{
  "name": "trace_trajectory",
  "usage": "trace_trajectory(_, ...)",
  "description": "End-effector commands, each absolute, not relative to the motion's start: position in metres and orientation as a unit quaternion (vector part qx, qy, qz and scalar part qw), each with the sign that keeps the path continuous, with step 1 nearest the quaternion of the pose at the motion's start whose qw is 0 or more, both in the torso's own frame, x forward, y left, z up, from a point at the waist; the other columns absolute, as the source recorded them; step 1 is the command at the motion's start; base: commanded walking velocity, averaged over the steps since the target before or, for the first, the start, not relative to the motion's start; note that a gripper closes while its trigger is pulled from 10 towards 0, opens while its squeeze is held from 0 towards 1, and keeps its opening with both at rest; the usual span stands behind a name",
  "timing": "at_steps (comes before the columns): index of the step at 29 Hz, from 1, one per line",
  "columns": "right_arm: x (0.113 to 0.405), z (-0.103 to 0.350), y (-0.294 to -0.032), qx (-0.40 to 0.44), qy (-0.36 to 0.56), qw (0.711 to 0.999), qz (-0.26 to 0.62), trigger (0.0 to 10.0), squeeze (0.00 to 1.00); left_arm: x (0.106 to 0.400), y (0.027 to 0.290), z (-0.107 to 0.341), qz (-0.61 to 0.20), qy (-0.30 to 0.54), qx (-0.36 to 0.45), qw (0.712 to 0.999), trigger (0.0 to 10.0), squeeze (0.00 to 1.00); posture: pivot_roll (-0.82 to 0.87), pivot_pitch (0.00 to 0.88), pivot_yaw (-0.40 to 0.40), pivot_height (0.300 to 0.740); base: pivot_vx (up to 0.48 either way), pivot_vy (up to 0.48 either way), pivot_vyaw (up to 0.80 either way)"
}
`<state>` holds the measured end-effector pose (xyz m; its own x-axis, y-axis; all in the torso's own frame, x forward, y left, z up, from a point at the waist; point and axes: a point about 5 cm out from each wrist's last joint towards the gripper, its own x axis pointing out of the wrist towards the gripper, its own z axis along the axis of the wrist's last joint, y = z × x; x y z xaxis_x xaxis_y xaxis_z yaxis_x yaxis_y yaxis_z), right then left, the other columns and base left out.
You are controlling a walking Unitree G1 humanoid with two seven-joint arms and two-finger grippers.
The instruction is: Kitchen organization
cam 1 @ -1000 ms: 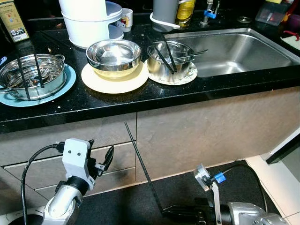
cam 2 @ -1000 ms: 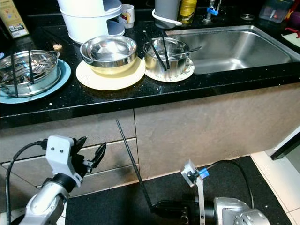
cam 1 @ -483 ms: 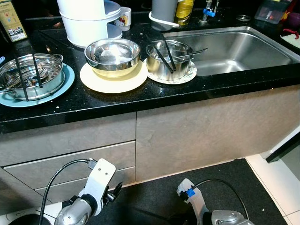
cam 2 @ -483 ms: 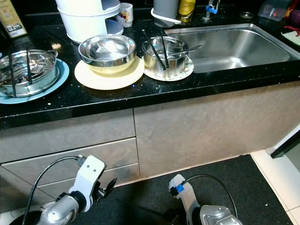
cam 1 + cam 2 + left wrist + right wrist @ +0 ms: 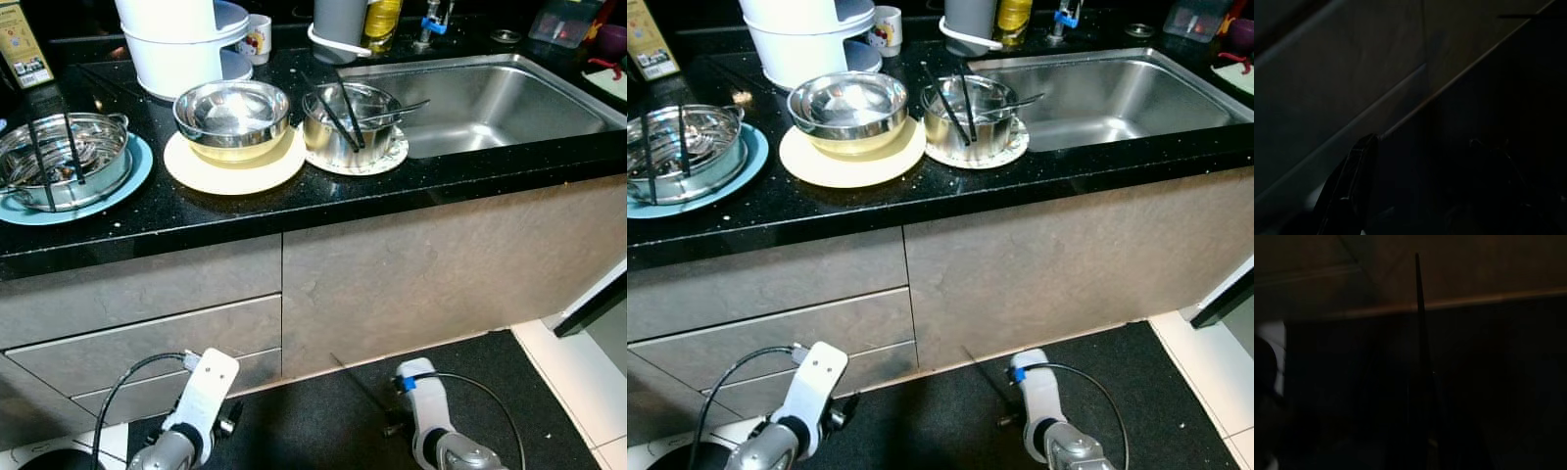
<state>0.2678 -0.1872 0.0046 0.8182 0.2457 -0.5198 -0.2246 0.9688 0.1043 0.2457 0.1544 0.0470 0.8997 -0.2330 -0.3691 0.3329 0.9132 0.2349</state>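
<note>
I kept both silver arms low by the grey cabinet front point(image 5: 392, 274), right gripper point(image 5: 390, 421) gripping one thin black chopstick point(image 5: 361, 390), left gripper point(image 5: 227, 423) state unclear, steel pot with chopsticks point(image 5: 345, 122) on black counter point(image 5: 294, 201).

Three steel bowls: first point(image 5: 64, 157), second point(image 5: 233, 116), third point(image 5: 351, 123); three plates: blue point(image 5: 127, 182), cream point(image 5: 235, 170), patterned point(image 5: 390, 157); one sink point(image 5: 509, 98).

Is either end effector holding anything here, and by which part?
The right end effector grips a thin black chopstick by one end. Around the left end effector it is too dark to tell.
</note>
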Motion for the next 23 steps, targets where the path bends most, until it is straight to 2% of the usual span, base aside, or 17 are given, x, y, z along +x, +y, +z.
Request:
trace_trajectory(1, 0.267, 0.005, -0.181, 0.036, 0.258, 0.953, 0.152, 0.0, 0.00, 0.243, 0.147, 0.044, -0.183, 0.160, 0.147, 0.959, 10.0, 0.00, -0.07, 0.262, -0.020, 0.740, 0.000, 0.000, 0.00)
trace_trajectory(2, 0.267, 0.005, -0.181, 0.036, 0.258, 0.953, 0.152, 0.0, 0.00, 0.243, 0.147, 0.044, -0.183, 0.160, 0.147, 0.959, 10.0, 0.00, -0.07, 0.262, -0.020, 0.740, 0.000, 0.000, 0.00)
trace_trajectory(3, 0.267, 0.012, -0.171, 0.024, 0.248, 0.938, 0.239, 0.0, 0.00, 0.246, 0.141, 0.053, -0.247, 0.122, 0.169, 0.946, 10.0, 0.00, -0.07, 0.263, -0.020, 0.740, 0.000, 0.000, 0.00)
trace_trajectory(4, 0.266, 0.015, -0.168, 0.021, 0.247, 0.930, 0.271, 0.0, 0.00, 0.247, 0.139, 0.058, -0.272, 0.105, 0.181, 0.939, 10.0, 0.32, -0.07, 0.263, -0.020, 0.740, 0.000, 0.000, 0.00)
trace_trajectory(7, 0.266, 0.017, -0.166, 0.018, 0.244, 0.925, 0.291, 0.0, 0.00, 0.247, 0.137, 0.060, -0.293, 0.099, 0.185, 0.933, 10.0, 0.32, -0.07, 0.264, -0.023, 0.740, 0.000, 0.000, 0.00)
trace_trajectory(8, 0.265, 0.021, -0.165, 0.017, 0.240, 0.917, 0.317, 0.0, 0.00, 0.246, 0.136, 0.063, -0.322, 0.095, 0.190, 0.923, 10.0, 1.00, -0.07, 0.264, -0.024, 0.740, 0.000, 0.000, 0.00)
trace_trajectory(11, 0.264, 0.027, -0.164, 0.013, 0.232, 0.907, 0.352, 0.0, 0.00, 0.244, 0.136, 0.064, -0.361, 0.095, 0.199, 0.906, 10.0, 1.00, -0.07, 0.262, -0.024, 0.740, 0.000, 0.000, 0.00)
trace_trajectory(12, 0.262, 0.030, -0.165, 0.005, 0.229, 0.897, 0.377, 0.0, 0.00, 0.244, 0.138, 0.064, -0.381, 0.097, 0.218, 0.893, 10.0, 1.00, -0.07, 0.262, -0.024, 0.740, 0.000, 0.000, 0.00)
trace_trajectory(13, 0.262, 0.030, -0.165, 0.005, 0.229, 0.897, 0.377, 0.0, 0.00, 0.244, 0.138, 0.064, -0.381, 0.097, 0.218, 0.893, 10.0, 1.00, -0.07, 0.262, -0.024, 0.740, 0.000, 0.000, 0.00)
trace_trajectory(14, 0.259, 0.034, -0.168, -0.023, 0.229, 0.879, 0.417, 0.0, 0.00, 0.241, 0.140, 0.064, -0.417, 0.106, 0.236, 0.871, 10.0, 1.00, -0.07, 0.258, -0.022, 0.740, 0.000, 0.000, 0.00)
trace_trajectory(15, 0.259, 0.034, -0.168, -0.023, 0.229, 0.879, 0.417, 0.0, 0.00, 0.241, 0.140, 0.064, -0.417, 0.106, 0.236, 0.871, 10.0, 1.00, -0.07, 0.258, -0.022, 0.740, 0.000, 0.000, 0.00)
trace_trajectory(23, 0.259, 0.049, -0.175, -0.078, 0.217, 0.847, 0.479, 0.0, 0.00, 0.239, 0.143, 0.070, -0.490, 0.099, 0.291, 0.816, 10.0, 1.00, -0.07, 0.253, -0.012, 0.740, 0.000, 0.000, 0.00)
